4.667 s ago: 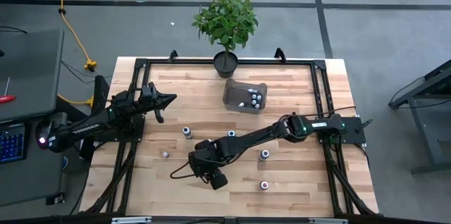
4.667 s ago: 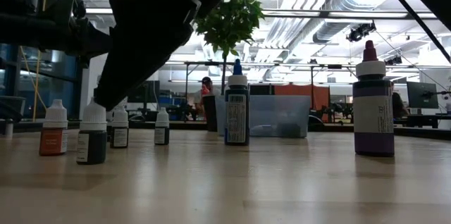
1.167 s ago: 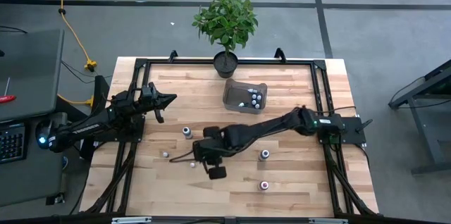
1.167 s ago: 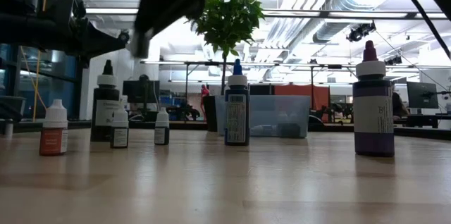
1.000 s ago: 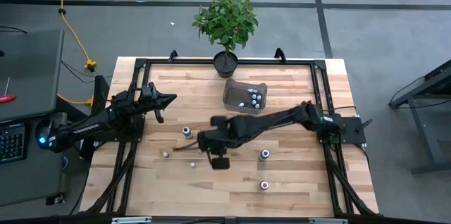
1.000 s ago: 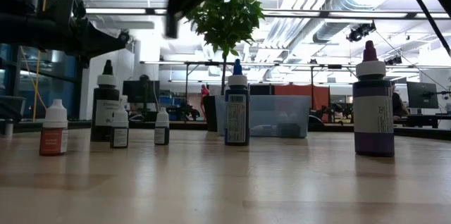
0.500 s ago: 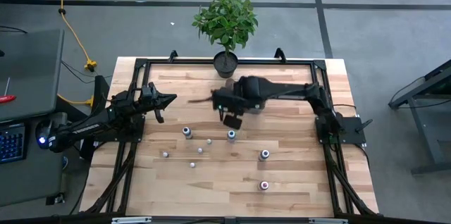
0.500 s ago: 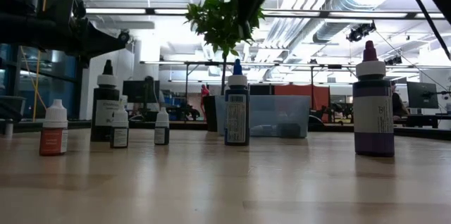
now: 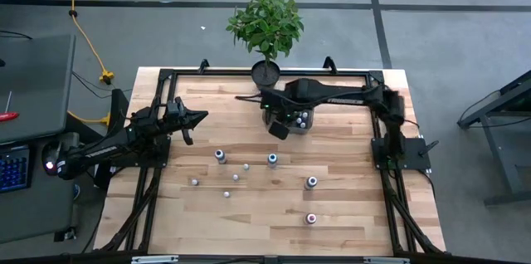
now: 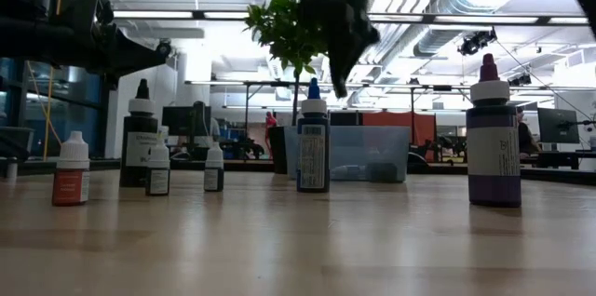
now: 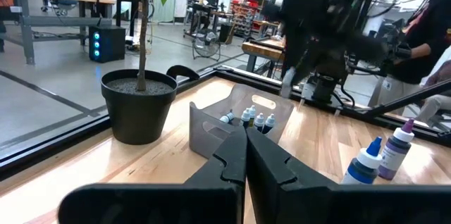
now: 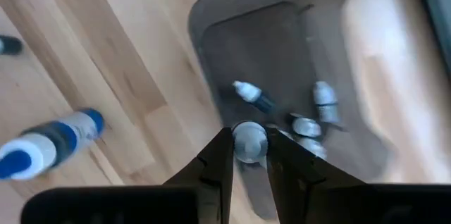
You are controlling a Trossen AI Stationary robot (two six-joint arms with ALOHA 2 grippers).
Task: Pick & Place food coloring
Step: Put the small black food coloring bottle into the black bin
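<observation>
My right gripper (image 9: 279, 129) hangs over the clear bin (image 9: 310, 105) at the table's far middle, shut on one small food coloring bottle (image 12: 249, 141) with a whitish cap. Several more bottles (image 12: 254, 96) lie inside the bin (image 12: 236, 48). Other bottles stand upright on the table's middle, such as a blue-capped one (image 9: 271, 159) and a purple-capped one (image 10: 493, 138). My left gripper (image 9: 187, 119) waits shut at the table's left, holding nothing. My right gripper pinches the small bottle between its two fingers, which point steeply down from above. The whitish cap end (image 12: 249, 139) shows between the fingertips; the body is hidden beneath it. The bottle is lifted clear, above the bin's inside.
A potted plant (image 9: 265, 71) stands just beyond the bin at the far edge. A black frame (image 9: 166, 77) rings the tabletop. Loose bottles (image 9: 226, 193) dot the middle; the near strip of wood (image 9: 249, 235) is bare.
My right gripper has swung from the table's middle toward the far edge, turning as it went, and now hangs over the bin. The small bottle has travelled with it, lifted clear of the table. The standing bottles have stayed where they were.
</observation>
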